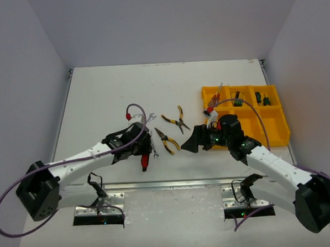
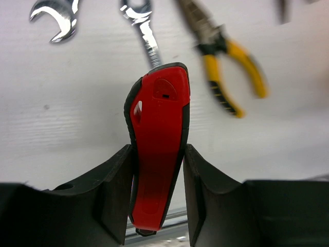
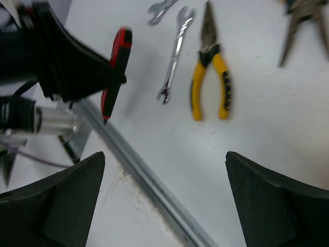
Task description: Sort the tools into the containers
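The red-black utility knife is pinched between the fingers of the left pincer, over the table near its front edge. A silver wrench and yellow-black pliers lie just beyond it. The right pincer hangs spread near the yellow tray.

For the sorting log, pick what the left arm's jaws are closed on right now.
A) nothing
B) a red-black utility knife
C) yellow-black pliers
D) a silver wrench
B: in the left wrist view, the left gripper has its jaws pressed against both sides of the red-black utility knife, while the pliers and a wrench lie free beyond it.
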